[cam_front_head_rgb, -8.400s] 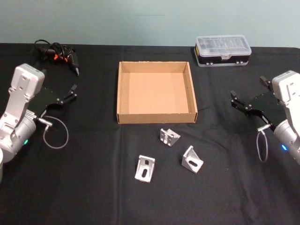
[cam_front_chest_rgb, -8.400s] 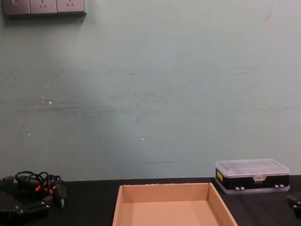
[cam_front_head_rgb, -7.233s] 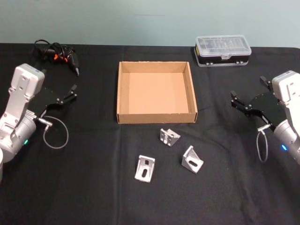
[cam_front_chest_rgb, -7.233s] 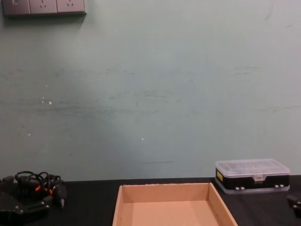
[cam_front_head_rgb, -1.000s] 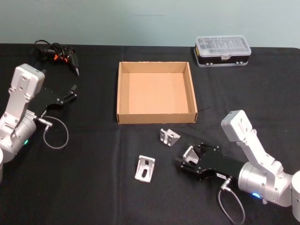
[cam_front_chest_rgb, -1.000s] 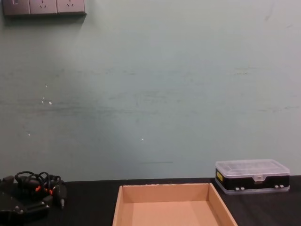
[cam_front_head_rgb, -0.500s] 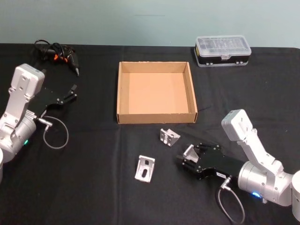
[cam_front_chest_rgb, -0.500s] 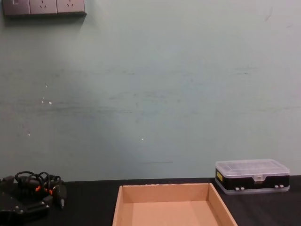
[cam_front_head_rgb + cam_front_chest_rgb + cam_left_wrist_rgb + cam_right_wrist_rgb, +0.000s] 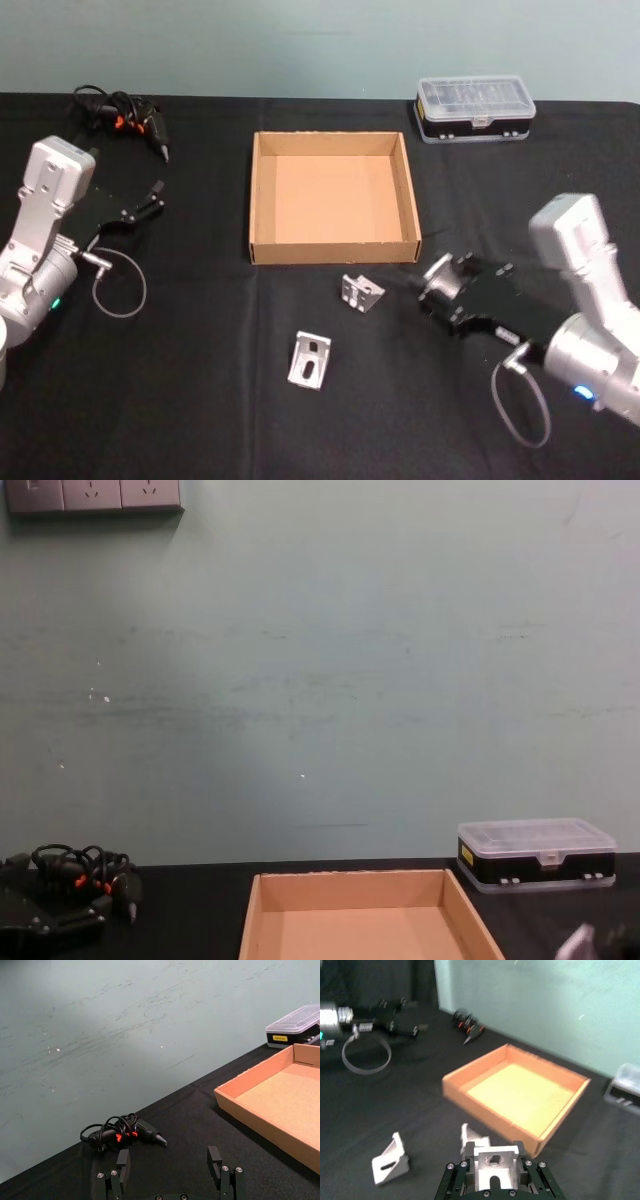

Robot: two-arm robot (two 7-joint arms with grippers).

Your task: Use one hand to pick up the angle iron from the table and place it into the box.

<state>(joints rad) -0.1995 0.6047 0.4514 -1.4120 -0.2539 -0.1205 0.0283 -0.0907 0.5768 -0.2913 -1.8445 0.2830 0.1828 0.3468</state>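
Angle iron (image 9: 436, 272): where's it sitting, insp.? (op.)

Your R gripper (image 9: 441, 286) is clamped on it. Fingers (image 9: 451, 1180) press both sides, and the slotted face is turned twd the wrist cam. Head view puts it just outside the box (image 9: 333, 254), at the front-right corner and not over the box floor. It looks clear of the table (image 9: 200, 400), but how high can't be told. (insp.)

And the L side? (op.)

Your L gripper (image 9: 154, 198) hangs over the table's left part, well apart from the box. Its fingers (image 9: 122, 1162) are spread, nothing btwn them. (insp.)

What else is on the surface? (op.)

One bracket (image 9: 361, 292) lies just in front of the box's front wall, near the held piece but not touching it. A second bracket (image 9: 310, 360) lies further twd the robot and slightly left, apart from the first. A clear-lidded case (image 9: 475, 106) stands at the back right, beyond the box. A cable bundle (image 9: 118, 110) lies at the back left. (insp.)
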